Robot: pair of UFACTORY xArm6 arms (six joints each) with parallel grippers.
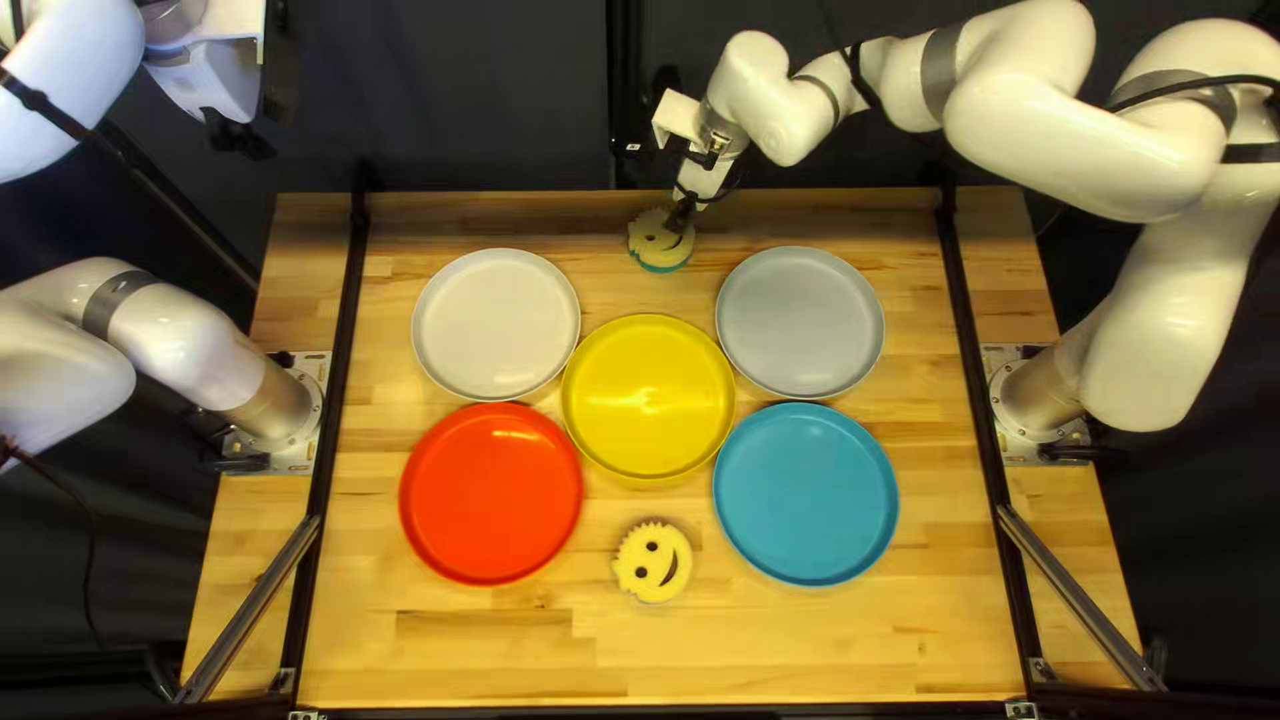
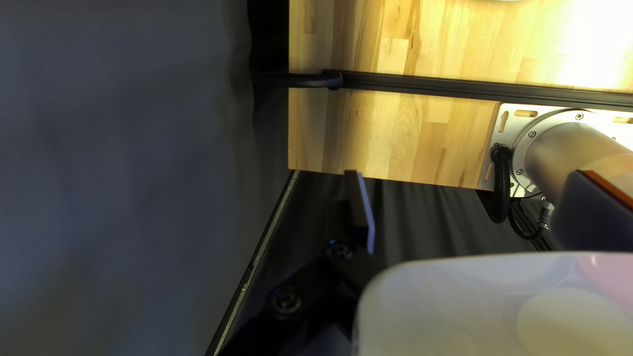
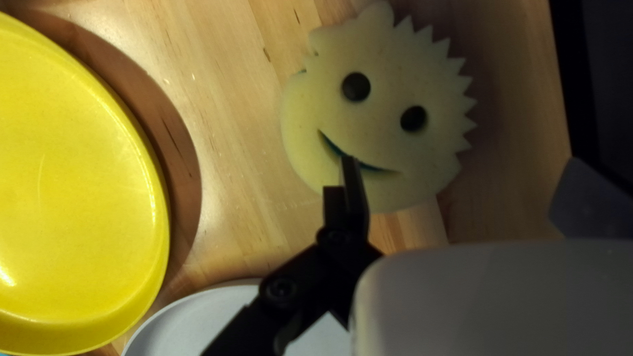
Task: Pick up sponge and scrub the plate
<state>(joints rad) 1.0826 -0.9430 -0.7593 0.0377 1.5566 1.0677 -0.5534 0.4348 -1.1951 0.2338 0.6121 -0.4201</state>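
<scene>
Hold left gripper past the table's far left corner, released, fingers wide apart. Find red plate well apart from right gripper, to its left and much closer to the near edge; white plate also left but nearer to it. See yellow plate on the near side of right gripper, with near sponge farther out past it. Find far sponge, smiling face up, right at right gripper, one finger over its mouth; cannot tell whether touching. Have right gripper released too, fingers apart. See grey plate to its right, then blue plate beyond grey plate, toward the near edge.
</scene>
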